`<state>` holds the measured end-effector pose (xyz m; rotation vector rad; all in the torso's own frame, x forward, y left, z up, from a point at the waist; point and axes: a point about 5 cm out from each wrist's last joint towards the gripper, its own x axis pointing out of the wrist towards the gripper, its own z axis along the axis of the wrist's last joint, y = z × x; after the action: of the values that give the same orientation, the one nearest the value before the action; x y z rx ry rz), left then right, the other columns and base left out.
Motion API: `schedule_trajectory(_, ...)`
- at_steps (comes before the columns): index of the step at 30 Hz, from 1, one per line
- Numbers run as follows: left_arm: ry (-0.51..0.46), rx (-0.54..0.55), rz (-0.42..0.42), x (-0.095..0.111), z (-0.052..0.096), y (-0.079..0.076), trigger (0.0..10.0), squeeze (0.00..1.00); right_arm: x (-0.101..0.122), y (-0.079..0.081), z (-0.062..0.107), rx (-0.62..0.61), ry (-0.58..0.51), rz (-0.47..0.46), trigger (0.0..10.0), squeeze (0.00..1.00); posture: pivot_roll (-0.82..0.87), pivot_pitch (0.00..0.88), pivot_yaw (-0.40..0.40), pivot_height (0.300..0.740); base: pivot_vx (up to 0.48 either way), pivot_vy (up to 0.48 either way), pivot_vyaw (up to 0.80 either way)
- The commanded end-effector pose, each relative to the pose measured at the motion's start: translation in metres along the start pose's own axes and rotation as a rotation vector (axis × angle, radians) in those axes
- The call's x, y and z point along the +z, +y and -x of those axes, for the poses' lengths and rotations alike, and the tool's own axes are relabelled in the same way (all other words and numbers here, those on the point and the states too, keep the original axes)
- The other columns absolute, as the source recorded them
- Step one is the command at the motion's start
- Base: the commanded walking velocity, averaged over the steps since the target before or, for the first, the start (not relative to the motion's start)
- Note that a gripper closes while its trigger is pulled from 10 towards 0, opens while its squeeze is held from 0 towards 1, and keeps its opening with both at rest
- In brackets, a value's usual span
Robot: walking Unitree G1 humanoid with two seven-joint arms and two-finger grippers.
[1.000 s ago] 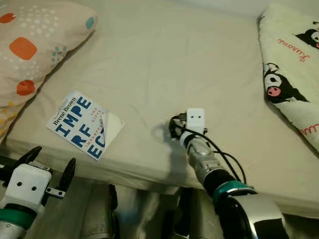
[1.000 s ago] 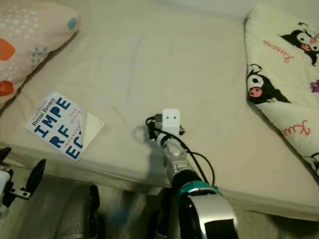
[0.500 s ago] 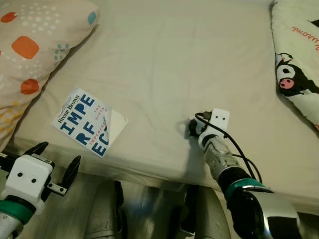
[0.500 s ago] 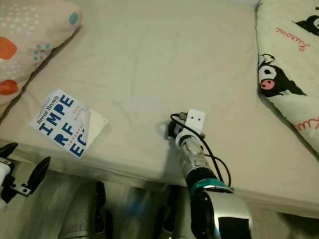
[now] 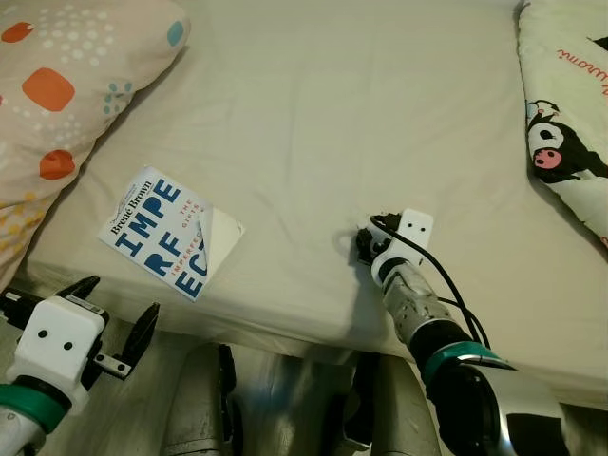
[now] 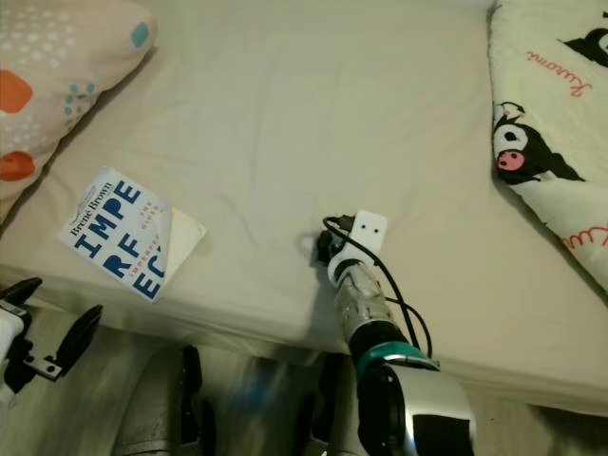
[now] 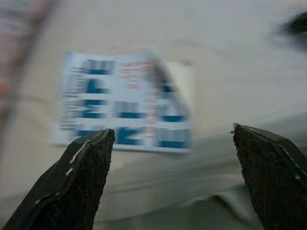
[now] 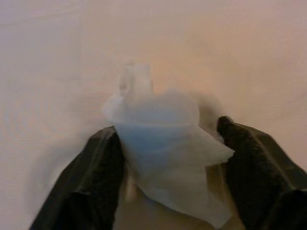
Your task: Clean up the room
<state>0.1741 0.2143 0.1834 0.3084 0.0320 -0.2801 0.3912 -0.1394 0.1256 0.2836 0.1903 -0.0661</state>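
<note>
On the beige bed sheet point(image 5: 313, 123) my right gripper point(image 5: 367, 244) rests low near the front edge. In the right wrist view its two black fingers point(image 8: 96, 177) stand either side of a crumpled white tissue point(image 8: 160, 148), and the gripper point(image 8: 168, 132) is open around it. A blue-and-white book point(image 5: 171, 233) lies flat near the bed's front left edge. My left gripper point(image 5: 122, 296) hangs open just below and in front of the book, off the mattress. In the left wrist view that gripper point(image 7: 172, 129) stands open, with the blurred book point(image 7: 124, 103) beyond its fingers.
A patterned pillow point(image 5: 66, 95) with orange spots fills the far left of the bed. A cartoon-print blanket point(image 5: 565, 142) lies along the right side. The mattress edge runs across the front, with wooden floor point(image 5: 275, 408) below.
The camera has shifted, so the whole scene sits differently. The right gripper stays down on the sheet with the tissue. The left gripper has barely moved.
</note>
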Motion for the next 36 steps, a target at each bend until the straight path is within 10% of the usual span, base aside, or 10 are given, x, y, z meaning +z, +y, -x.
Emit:
schedule_trajectory(1,0.022,-0.121,0.090,-0.001,0.005,-0.016,10.0,0.00,-0.020,-0.003,0.005,-0.005,0.069,-0.021,0.0,0.00,0.37,0.375,0.019,0.586,0.000,0.000,0.00)
schedule_trajectory(7,0.030,-0.370,0.251,0.005,0.012,-0.048,10.0,0.00,-0.021,-0.004,0.005,-0.003,0.069,-0.027,0.0,0.00,0.36,0.365,0.017,0.586,0.000,0.000,0.00)
schedule_trajectory(36,-0.010,-0.331,0.278,-0.009,-0.023,-0.050,10.0,0.00,-0.012,-0.005,0.004,0.055,0.015,-0.086,0.0,0.00,0.21,0.236,-0.040,0.586,0.000,0.000,0.00)
